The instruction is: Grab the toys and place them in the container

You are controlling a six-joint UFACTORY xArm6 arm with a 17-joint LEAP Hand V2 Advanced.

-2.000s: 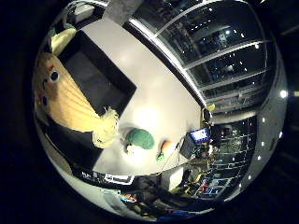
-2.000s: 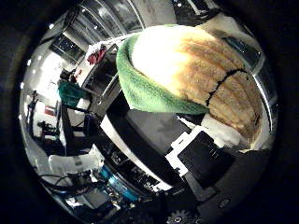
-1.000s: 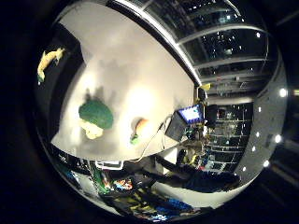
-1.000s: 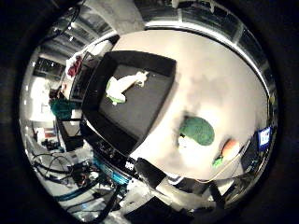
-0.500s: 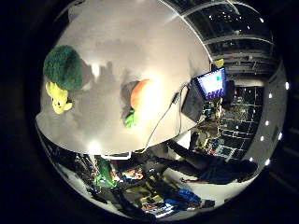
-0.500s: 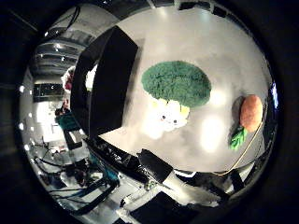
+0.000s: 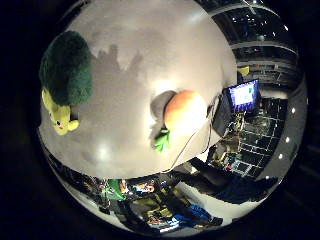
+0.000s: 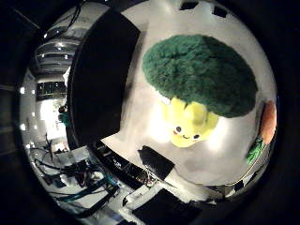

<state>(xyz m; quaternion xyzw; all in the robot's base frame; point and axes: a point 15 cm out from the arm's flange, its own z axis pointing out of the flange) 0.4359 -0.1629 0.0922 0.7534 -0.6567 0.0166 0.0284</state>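
Green plush broccoli toy [image 8: 199,79] with yellow smiling stem, lying flat on white table [image 7: 130,75], filling much of thumb-side view so close under palm; probably lined up as next pick, judging by how centred it sits; orange plush carrot toy [image 7: 184,112] with green leaf tuft, also flat on table, near the broccoli but apart from it, closer to table edge by a monitor [image 7: 243,94]; black container [image 8: 101,75] on same table, just beside broccoli, not touching as far as visible; seen mostly as a dark flat shape, interior not readable from this angle, so contents cannot be told; neither visible toy inside it, both on bare table surface; hand not visible in either view, no fingers at the edges, so cannot tell whether released, clenched or grasping anything; nothing seen between palm and broccoli; toys lying loose on their sides, soft and squashable, likely forgiving to a wrap-around grasp over the crown; short carry to container expected given how near it is; risk judged: carrot near table edge could get nudged off if swept; task stage judged as approach above broccoli, at least two toys left to place
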